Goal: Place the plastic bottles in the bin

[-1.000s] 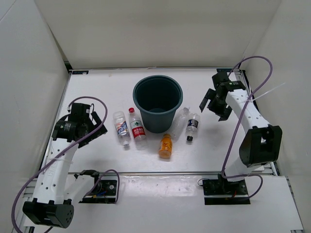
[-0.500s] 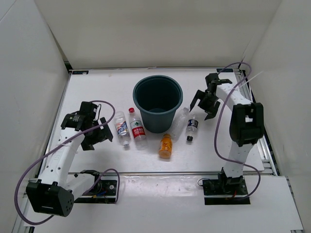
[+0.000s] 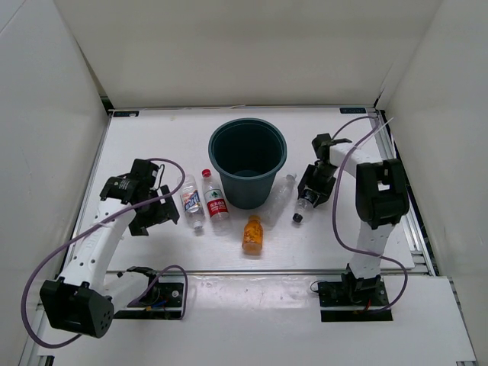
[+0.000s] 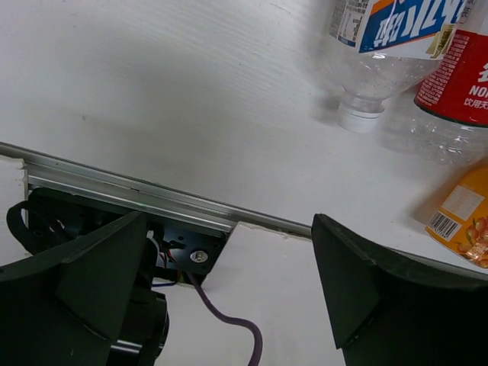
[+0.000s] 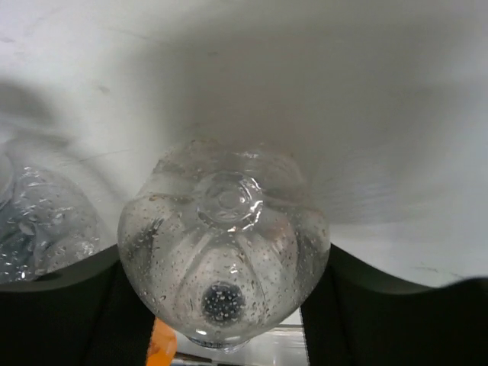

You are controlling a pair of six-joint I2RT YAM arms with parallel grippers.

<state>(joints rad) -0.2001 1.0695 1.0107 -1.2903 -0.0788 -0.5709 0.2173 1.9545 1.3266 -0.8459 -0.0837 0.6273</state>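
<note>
**Step in hand: first pick. Right gripper is clenched on the black-capped bottle, at 4 o'clock of the bin.**
Bottle lies flat, with the plain bottle just beside it. Left gripper is released and empty, near the blue bottle at the bin's 8 o'clock. Bin appears empty. Judged next: lift clear of the plain bottle, carry toward 10 o'clock over the rim, release.

We see a white left arm and a white right arm, black-jointed, each trailing purple cable.
</note>
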